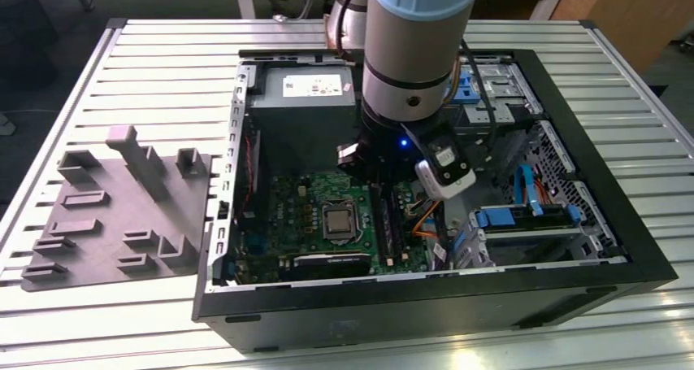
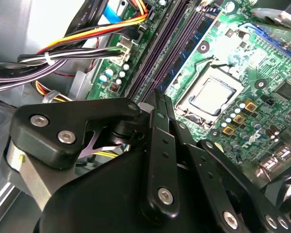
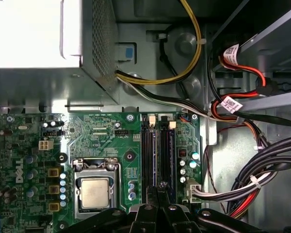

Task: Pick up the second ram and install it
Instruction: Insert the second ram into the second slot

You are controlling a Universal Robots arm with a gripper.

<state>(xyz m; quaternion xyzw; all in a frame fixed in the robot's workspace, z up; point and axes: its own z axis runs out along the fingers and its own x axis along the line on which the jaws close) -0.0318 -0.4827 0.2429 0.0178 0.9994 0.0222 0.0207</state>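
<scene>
The black metal gripper (image 3: pixel 157 191) is hanging low inside the open black computer case (image 1: pixel 607 224), right over the long dark memory slots (image 3: pixel 157 155) beside the silver processor (image 3: pixel 95 193). Its jaws are looking nearly closed, though I cannot tell whether the second ram is between them. The slots' long axis is running straight away from the fingertips.

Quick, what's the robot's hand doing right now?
Hand: shut, fingers pressed together right over the memory slots on the motherboard. Nothing can be made out between them.
</scene>
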